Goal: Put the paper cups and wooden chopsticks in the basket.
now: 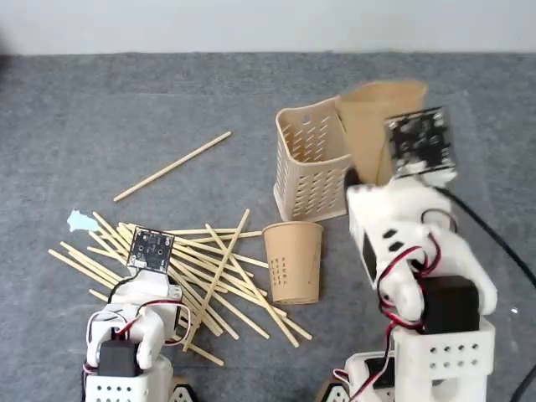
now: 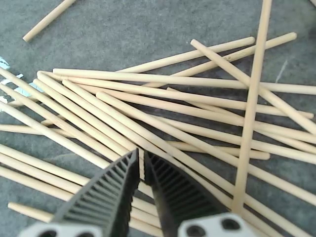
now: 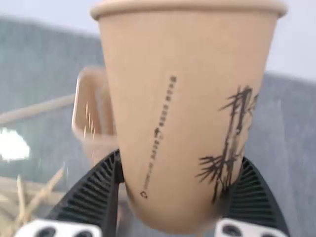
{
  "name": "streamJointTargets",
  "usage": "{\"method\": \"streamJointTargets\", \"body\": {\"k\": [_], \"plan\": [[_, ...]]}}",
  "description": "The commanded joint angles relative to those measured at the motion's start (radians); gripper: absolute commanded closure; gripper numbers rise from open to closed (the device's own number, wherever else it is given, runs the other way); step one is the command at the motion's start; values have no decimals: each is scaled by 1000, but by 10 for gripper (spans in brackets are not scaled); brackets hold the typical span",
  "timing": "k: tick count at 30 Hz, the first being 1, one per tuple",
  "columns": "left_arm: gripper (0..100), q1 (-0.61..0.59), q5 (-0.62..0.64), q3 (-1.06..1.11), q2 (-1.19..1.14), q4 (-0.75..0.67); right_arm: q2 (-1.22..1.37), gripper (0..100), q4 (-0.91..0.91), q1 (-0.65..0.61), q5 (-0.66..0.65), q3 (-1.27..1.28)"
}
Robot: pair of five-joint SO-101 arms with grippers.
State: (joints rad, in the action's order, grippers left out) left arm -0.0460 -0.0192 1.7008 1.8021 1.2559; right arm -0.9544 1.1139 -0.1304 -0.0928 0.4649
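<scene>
From above, the basket (image 1: 310,163) stands upright at about 1 o'clock from the middle of the table (image 1: 84,109). A paper cup (image 1: 373,126) is held up in the air at the basket's 3 o'clock side. It leans a bit, most likely so that it can be dropped in. A second cup (image 1: 293,261) lies on its side at the basket's 6 o'clock, waiting its turn. The chopsticks (image 1: 209,268) lie in a crossed heap at 8 o'clock, and one lone stick (image 1: 172,166) lies at 10 o'clock. The left arm hangs over the heap, probably to pick from it.

From the left wrist, the left gripper (image 2: 140,155) is just above the heap. Its jaws are nearly closed, with only a thin slit. A stick shows through the slit, but it is not pinched.

From the right wrist, the right gripper (image 3: 180,163) squeezes the paper cup near its bottom, one finger on each side. The cup's rim points away, and the basket is behind it.
</scene>
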Motion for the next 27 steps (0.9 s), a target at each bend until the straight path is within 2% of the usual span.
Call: {"method": "streamJointTargets", "body": {"k": [1,14,27], "plan": [[986,6,8,-18,15,3,21,793,-229,4,15,14],[986,6,8,-18,15,3,21,794,-943,85,6,473],[986,6,8,-18,15,3,283,791,-1148,85,14,459]]}}
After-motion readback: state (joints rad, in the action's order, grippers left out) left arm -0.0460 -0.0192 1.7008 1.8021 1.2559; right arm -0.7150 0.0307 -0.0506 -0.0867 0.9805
